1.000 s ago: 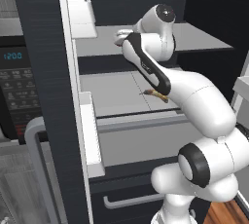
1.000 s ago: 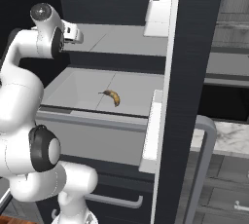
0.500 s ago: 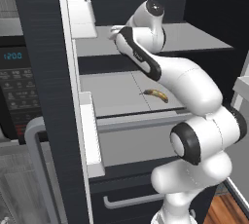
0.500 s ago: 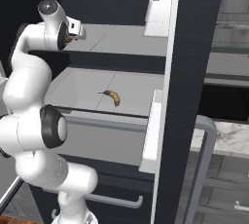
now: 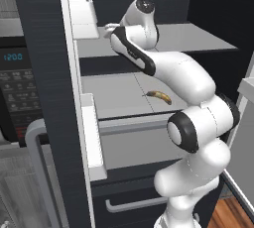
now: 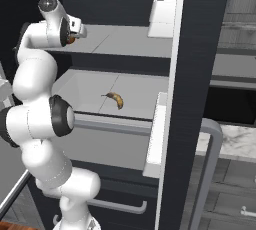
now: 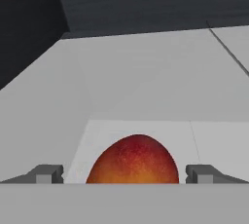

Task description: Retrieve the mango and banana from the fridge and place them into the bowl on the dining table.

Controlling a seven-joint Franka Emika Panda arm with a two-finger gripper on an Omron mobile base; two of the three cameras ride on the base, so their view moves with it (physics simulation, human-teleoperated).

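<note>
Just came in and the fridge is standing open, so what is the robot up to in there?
The robot arm is reaching into the open fridge at the upper shelf. Its gripper is open, with the mango sitting between the two fingertips on the light grey shelf, not yet gripped. The banana lies by itself on the shelf below, untouched. So it looks about to take the mango first; neither fruit has left the fridge yet.

Red-orange mango (image 7: pixel 133 161) on light grey fridge shelf (image 7: pixel 160 86), between the spread fingertips (image 7: pixel 46 174) of the tool (image 7: pixel 124 174)
</note>
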